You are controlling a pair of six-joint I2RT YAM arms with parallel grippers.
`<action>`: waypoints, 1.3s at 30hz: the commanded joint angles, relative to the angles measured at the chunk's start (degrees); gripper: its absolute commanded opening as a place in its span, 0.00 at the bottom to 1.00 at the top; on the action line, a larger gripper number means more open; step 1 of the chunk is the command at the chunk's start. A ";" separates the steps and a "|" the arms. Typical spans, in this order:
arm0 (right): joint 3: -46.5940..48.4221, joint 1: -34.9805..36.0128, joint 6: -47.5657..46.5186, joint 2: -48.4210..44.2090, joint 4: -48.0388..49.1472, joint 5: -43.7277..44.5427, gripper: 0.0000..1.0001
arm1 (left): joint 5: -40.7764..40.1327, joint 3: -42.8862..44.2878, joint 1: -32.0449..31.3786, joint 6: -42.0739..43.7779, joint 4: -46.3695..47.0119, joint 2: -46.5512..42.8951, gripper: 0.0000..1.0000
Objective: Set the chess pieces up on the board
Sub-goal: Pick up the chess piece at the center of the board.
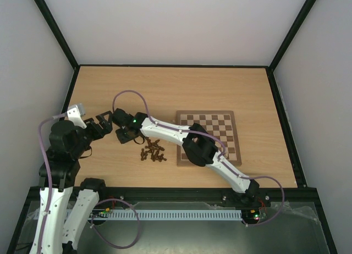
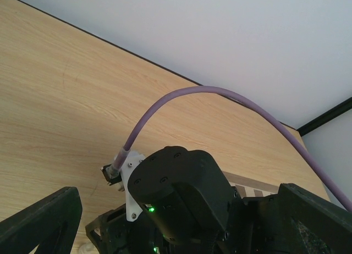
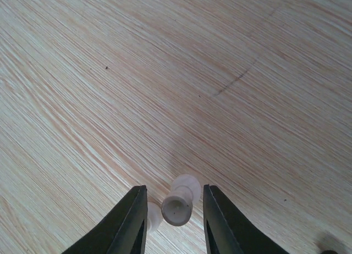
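The board lies right of centre on the table, with no piece visible on its squares. A heap of dark brown chess pieces lies just left of it. My right gripper reaches past that heap, down at the tabletop. In the right wrist view its jaws stand apart around a pale cream piece standing upright, with a gap on each side. A second pale piece peeks out by the left finger. My left gripper hovers open just left of the right one, holding nothing.
In the left wrist view the right arm's black wrist housing and its purple cable fill the space between my left gripper's fingers. A sliver of the board shows behind. A black frame edges the table.
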 commanded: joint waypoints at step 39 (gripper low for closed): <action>-28.52 0.32 0.66 -28.85 4.50 9.19 0.07 | 1.85 3.92 0.33 -0.22 0.53 1.81 0.99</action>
